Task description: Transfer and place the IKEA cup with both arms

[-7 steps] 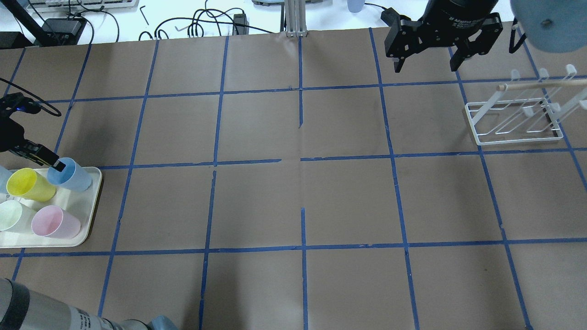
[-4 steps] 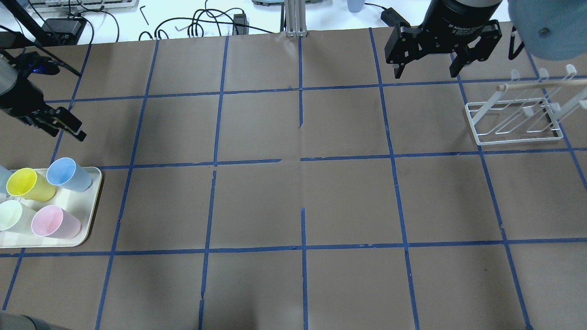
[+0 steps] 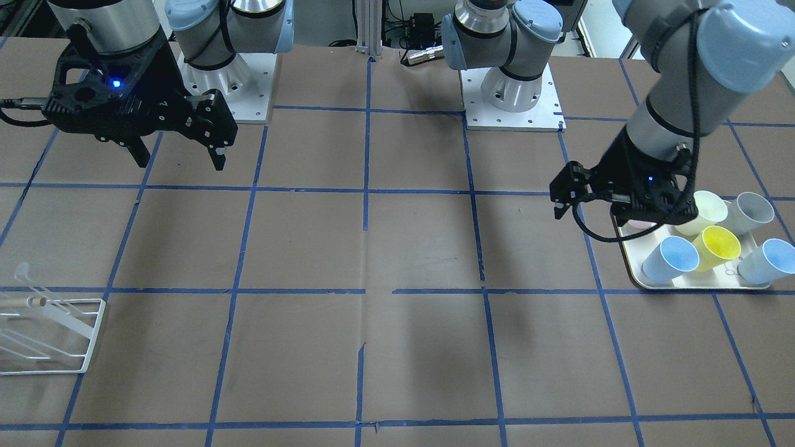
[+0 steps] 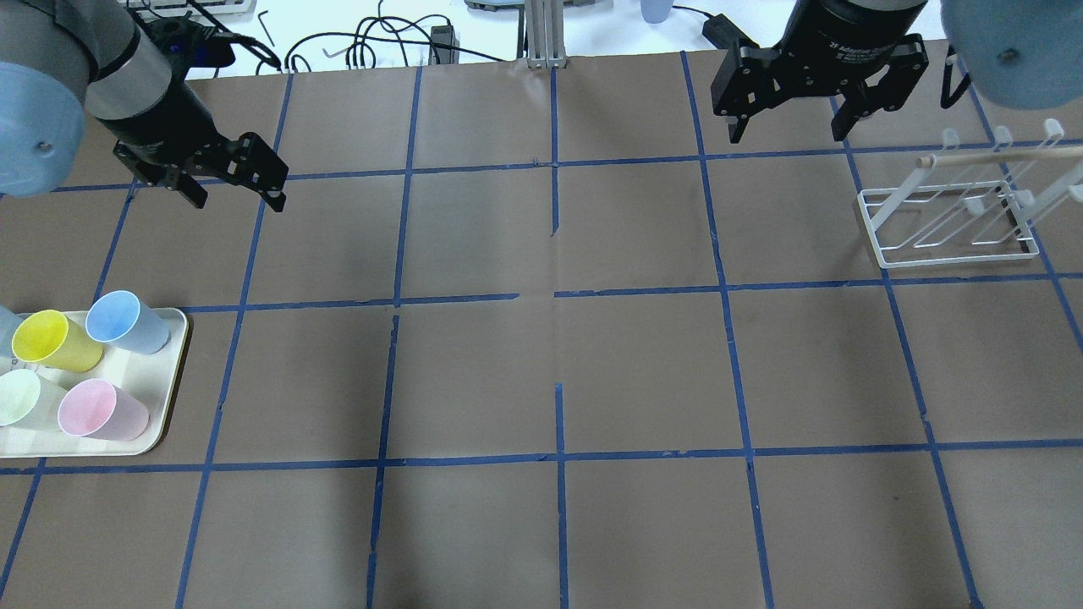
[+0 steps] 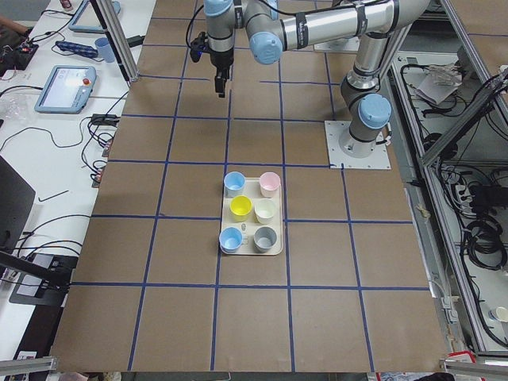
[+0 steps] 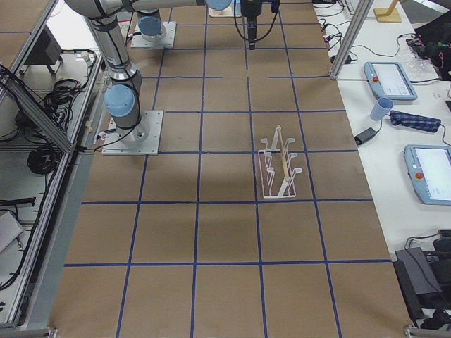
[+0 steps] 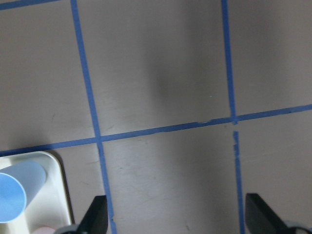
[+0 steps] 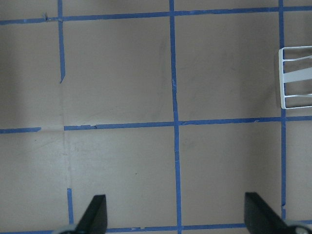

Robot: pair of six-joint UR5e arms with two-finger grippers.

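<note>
The sky-blue IKEA cup (image 4: 127, 321) stands upright at the far right corner of the cream tray (image 4: 173, 372). It also shows in the front view (image 3: 671, 259) and at the left wrist view's lower left (image 7: 12, 197). My left gripper (image 4: 239, 201) is open and empty. It hangs above the table, beyond the tray and toward the middle, well apart from the cup (image 3: 562, 208). My right gripper (image 4: 787, 134) is open and empty at the far right, left of the rack; it also shows in the front view (image 3: 181, 162).
The tray also holds a yellow cup (image 4: 46, 338), a pink cup (image 4: 93, 410), a pale green cup (image 4: 21, 397), a grey cup (image 3: 751, 211) and a greyer blue cup (image 3: 764, 261). A white wire rack (image 4: 948, 228) stands at the right. Blue tape lines grid the brown table.
My left gripper has left the sky-blue cup's rim and moved up, away from the tray and toward the middle, empty. The cup stays on the tray. The right gripper barely moved.
</note>
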